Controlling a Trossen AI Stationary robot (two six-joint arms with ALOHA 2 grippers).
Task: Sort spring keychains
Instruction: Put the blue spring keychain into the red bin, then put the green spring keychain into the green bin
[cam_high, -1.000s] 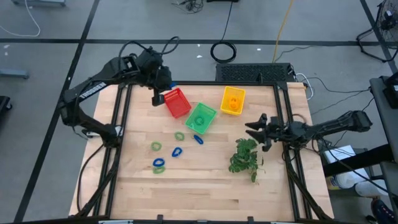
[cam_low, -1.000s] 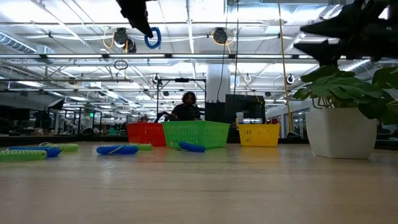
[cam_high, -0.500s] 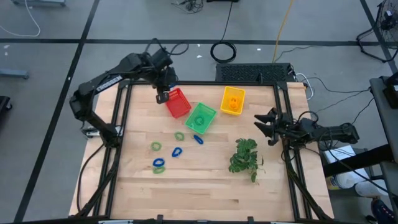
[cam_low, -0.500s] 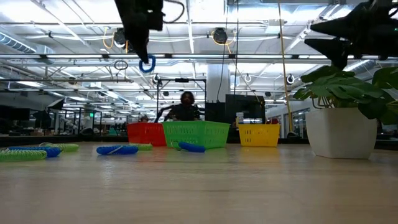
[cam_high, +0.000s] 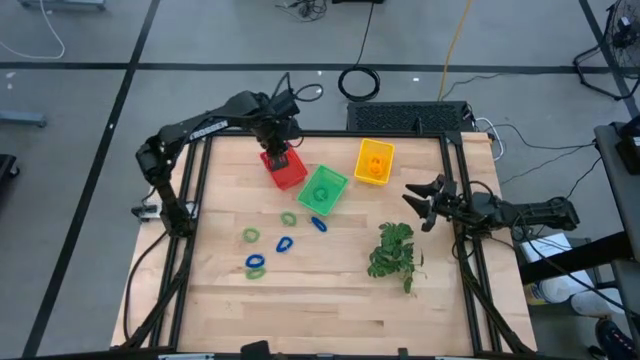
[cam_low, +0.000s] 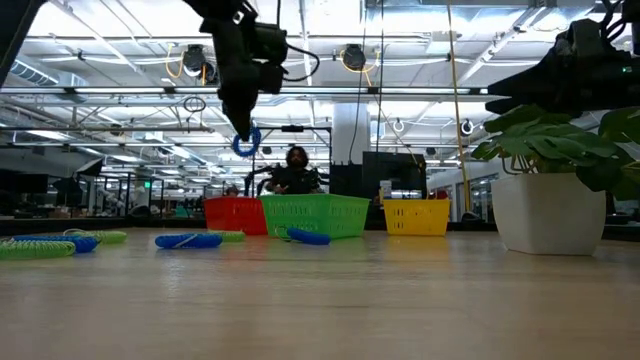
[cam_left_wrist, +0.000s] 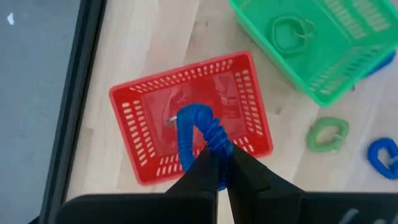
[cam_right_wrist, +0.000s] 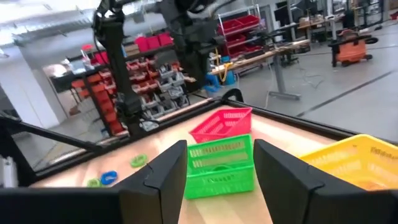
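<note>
My left gripper (cam_high: 278, 155) hangs over the red basket (cam_high: 287, 170), shut on a blue spring keychain (cam_left_wrist: 198, 132) that also shows in the low view (cam_low: 246, 143). Loose green and blue keychains lie on the table's left half, among them a green one (cam_high: 289, 218) and a blue one (cam_high: 284, 243). The green basket (cam_high: 323, 188) holds a green keychain (cam_left_wrist: 289, 31). Something orange lies in the yellow basket (cam_high: 374, 161). My right gripper (cam_high: 415, 205) waits open at the table's right edge, also seen in its own wrist view (cam_right_wrist: 217, 171). My left gripper pinches one end of the blue keychain's coiled loop (cam_left_wrist: 214, 155) between its two fingers. The fingers come from above, pointing steeply down. The loop hangs below the fingertips (cam_low: 243, 130), lifted clear above the red basket's inside.
A leafy plant in a white pot (cam_high: 393, 252) stands on the table's right half, near my right gripper. The three baskets sit in a row at the far side. The strip along the near edge of the wooden table (cam_high: 330, 310) is bare.
My left gripper has carried the blue keychain toward the table's right and down, from just left of the red basket to above it; the loop still hangs from it. My right gripper has tipped toward level at the right edge.
</note>
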